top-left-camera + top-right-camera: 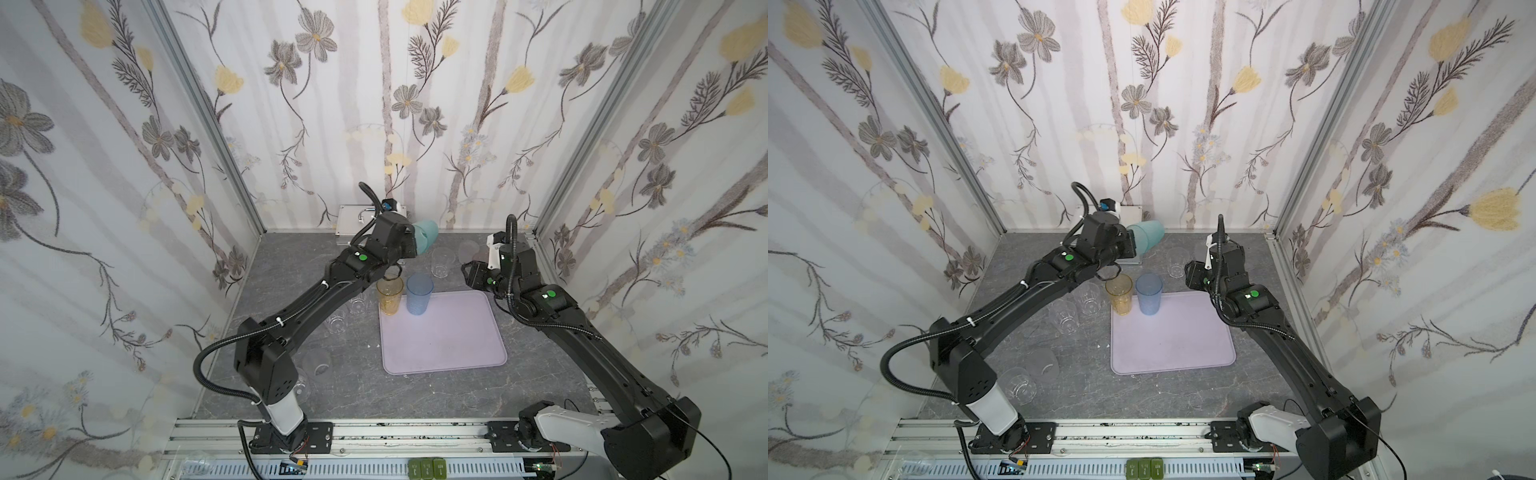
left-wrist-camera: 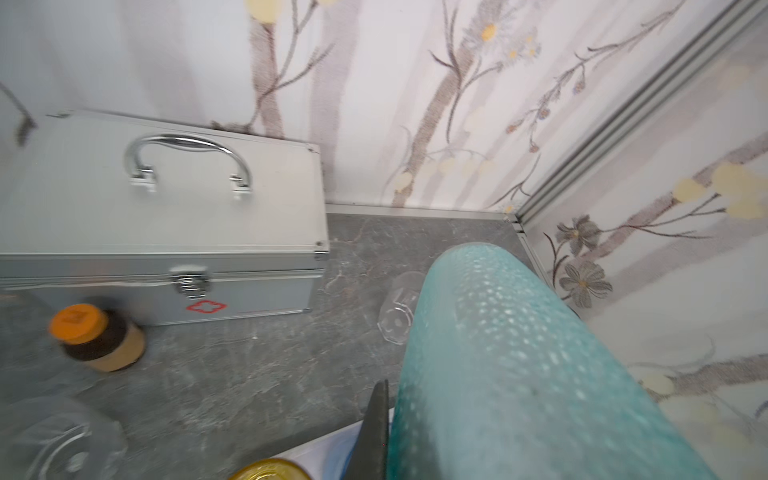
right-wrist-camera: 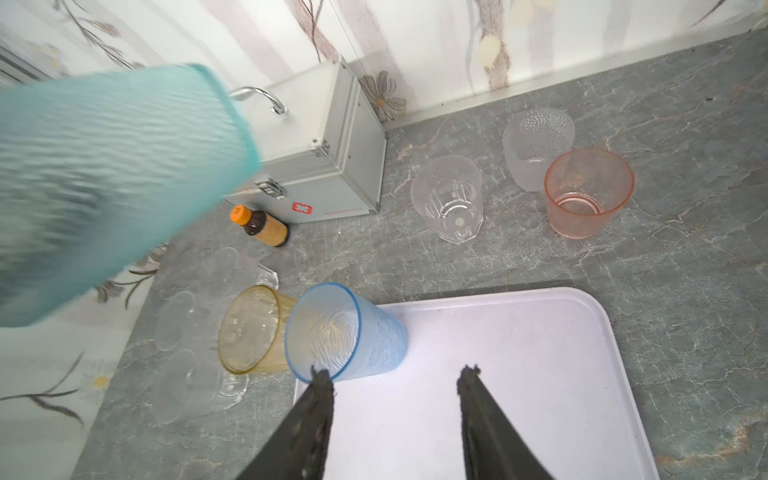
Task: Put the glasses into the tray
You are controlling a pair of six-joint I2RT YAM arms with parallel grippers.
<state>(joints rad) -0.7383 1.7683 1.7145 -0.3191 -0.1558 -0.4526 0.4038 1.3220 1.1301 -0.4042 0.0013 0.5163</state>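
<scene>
A grey marbled desk (image 1: 345, 390) is boxed in by floral-papered walls (image 1: 374, 124). A flat, pale lilac tray (image 1: 449, 336) with rounded corners lies near the desk's middle. At its far left corner 2 tall glasses stand upright: a blue glass (image 1: 419, 294) on the tray and an amber glass (image 1: 390, 297), its base hard to place against the rim.

The left gripper (image 1: 413, 245) is clamped on a dimpled teal glass (image 1: 427, 240), held tilted in the air near the desk's far edge, which mostly hides its fingertips. The right gripper (image 3: 395, 374) hangs over the tray, jaws apart, holding nothing.

Toward the far right corner stand a clear glass (image 3: 449, 199), a frosted glass (image 3: 536, 141) and a pink glass (image 3: 588, 193). Left of the tray, more clear glasses (image 1: 1064, 318) sit partly under the left arm (image 1: 1017, 301) and nearly vanish against the grey.

A silver case (image 2: 166, 232) at the far edge bears a red cross outline. Its small print is unreadable. A brown bottle (image 3: 262, 222) with an orange cap stands before it.
</scene>
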